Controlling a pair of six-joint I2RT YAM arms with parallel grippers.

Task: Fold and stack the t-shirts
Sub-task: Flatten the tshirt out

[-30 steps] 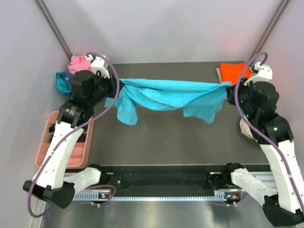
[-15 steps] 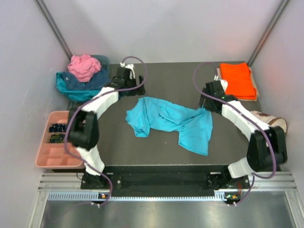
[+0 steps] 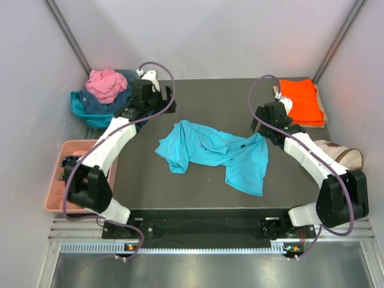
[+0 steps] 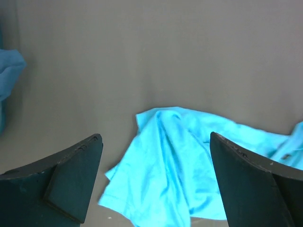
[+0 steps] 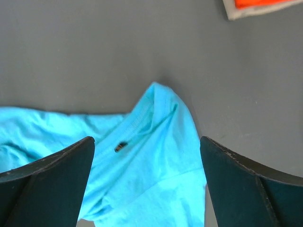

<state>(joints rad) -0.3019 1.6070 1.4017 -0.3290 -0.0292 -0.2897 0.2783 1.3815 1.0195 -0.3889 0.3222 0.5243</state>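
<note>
A bright turquoise t-shirt (image 3: 210, 151) lies crumpled in the middle of the dark table, touched by neither gripper. My left gripper (image 3: 157, 109) hovers open above its left end (image 4: 175, 165), with nothing between the fingers (image 4: 75, 175). At the shirt's right end (image 5: 151, 161), where the collar seam and label show, my right gripper (image 3: 262, 127) hangs open and empty too. An orange t-shirt (image 3: 300, 101) lies folded at the back right corner. Pink (image 3: 105, 83), navy and teal t-shirts (image 3: 84, 107) are heaped at the back left.
A pink compartment tray (image 3: 55, 201) sits off the table's left edge. A cream bag (image 3: 337, 155) lies at the right edge. The orange shirt rests on a pale board (image 5: 229, 12). Grey walls close in on both sides and the back.
Both grippers have opened and let go of the turquoise shirt, which was stretched in the air between them. It has dropped onto the table, and both arms have swung low over it.
</note>
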